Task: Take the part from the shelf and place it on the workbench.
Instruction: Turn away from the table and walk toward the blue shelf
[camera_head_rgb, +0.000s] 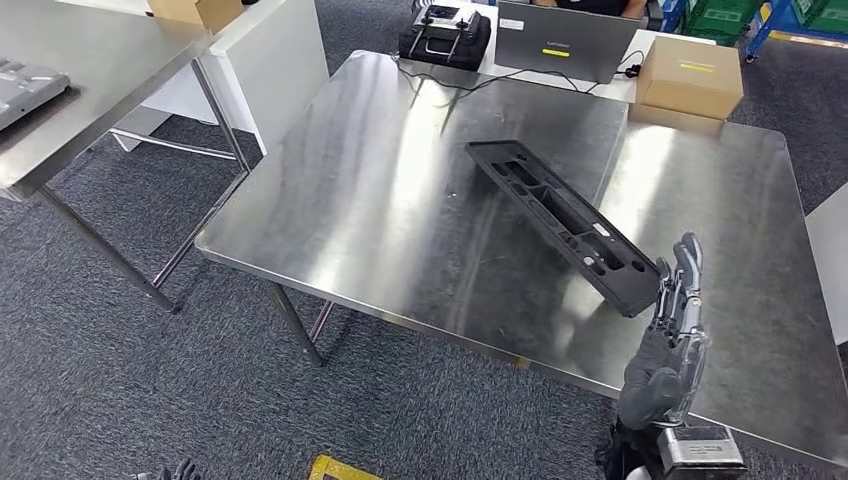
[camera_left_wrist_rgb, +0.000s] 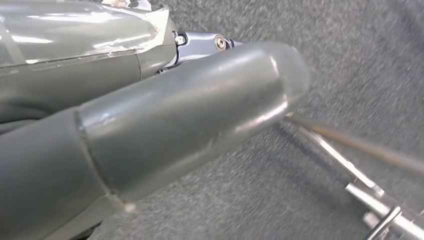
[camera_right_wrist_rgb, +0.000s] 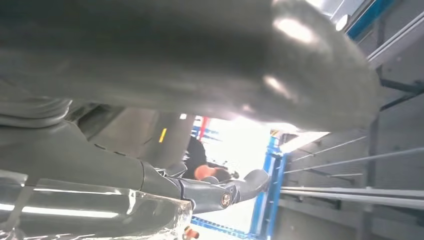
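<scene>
A: Counter (camera_head_rgb: 400, 200) first. Brushed steel top, rounded corners, streaky glare across it, thin metal legs on grey carpet (camera_head_rgb: 120, 380).

B: And the part (camera_head_rgb: 562, 222)?

A: Lying flat on the counter, right of centre, set on a diagonal. Long, narrow, matte black plastic, tray-like, with moulded recesses and small holes along its length. Its near end is close to the counter's front edge.

B: Right hand (camera_head_rgb: 672, 335)?

A: Raised upright just beside that near end, apart from it as far as I can tell. Dark rubbery palm, silver-and-black segmented fingers (camera_head_rgb: 686, 268) held straight and close together, nothing in them. Silver cuff at the wrist below.

B: Left hand?

A: A few dark fingertips (camera_head_rgb: 178, 470) at the bottom edge of the head view, low over the carpet. In the left wrist view the thick thumb (camera_left_wrist_rgb: 200, 115) is smooth grey with a glossy sheen, over nubby carpet and a chrome table leg. Whether that hand is spread or curled, I cannot tell.

B: Far side of the counter?

A: A grey laptop (camera_head_rgb: 566, 42) seen from behind, a black boxy case (camera_head_rgb: 445, 36) with handles, a plain cardboard box (camera_head_rgb: 692, 76) with a yellow label. Cables trail between them.

B: To the left?

A: A second steel table (camera_head_rgb: 90, 80), same finish, with another cardboard box (camera_head_rgb: 196, 10) at its corner.
</scene>
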